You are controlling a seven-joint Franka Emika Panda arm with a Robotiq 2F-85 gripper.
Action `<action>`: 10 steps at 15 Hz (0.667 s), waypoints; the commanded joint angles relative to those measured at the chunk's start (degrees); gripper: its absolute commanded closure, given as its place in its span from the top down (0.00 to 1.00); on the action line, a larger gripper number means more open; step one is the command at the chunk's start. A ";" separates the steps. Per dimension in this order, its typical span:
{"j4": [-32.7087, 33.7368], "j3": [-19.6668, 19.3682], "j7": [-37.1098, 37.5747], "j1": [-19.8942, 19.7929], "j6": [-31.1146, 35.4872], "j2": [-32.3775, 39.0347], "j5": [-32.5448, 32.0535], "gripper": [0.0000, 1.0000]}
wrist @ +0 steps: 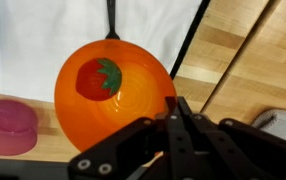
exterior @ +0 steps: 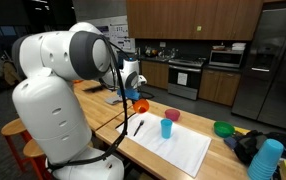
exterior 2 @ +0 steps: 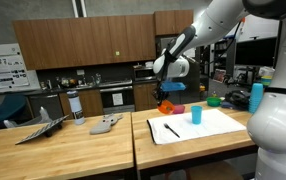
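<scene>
My gripper (wrist: pixel 180 103) is shut, its two fingertips pinched together on the right rim of an orange bowl (wrist: pixel 118 100). A red toy fruit with a green top (wrist: pixel 97 78) lies inside the bowl. In both exterior views the bowl (exterior: pixel 140 104) (exterior 2: pixel 166 104) hangs under the gripper (exterior: pixel 133 96) (exterior 2: pixel 164 93), well above the wooden table by the edge of a white mat (exterior 2: pixel 198 125). A small pink bowl (wrist: pixel 8 122) sits close beside the orange one.
On the white mat (exterior: pixel 173 148) lie a black utensil (exterior: pixel 137 126) and a blue cup (exterior: pixel 167 128). A green bowl (exterior: pixel 224 128) and stacked blue cups (exterior: pixel 266 160) stand at the table's far end. The mat's black border (wrist: pixel 188 45) crosses the wrist view.
</scene>
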 commanded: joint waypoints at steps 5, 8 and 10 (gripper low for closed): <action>-2.87 -4.08 -12.50 -0.42 -1.30 -4.77 8.79 0.01; -3.07 -5.06 -13.94 -0.61 -1.41 -5.26 9.53 0.01; -3.58 -5.27 -13.32 -0.78 -1.07 -5.58 9.31 0.01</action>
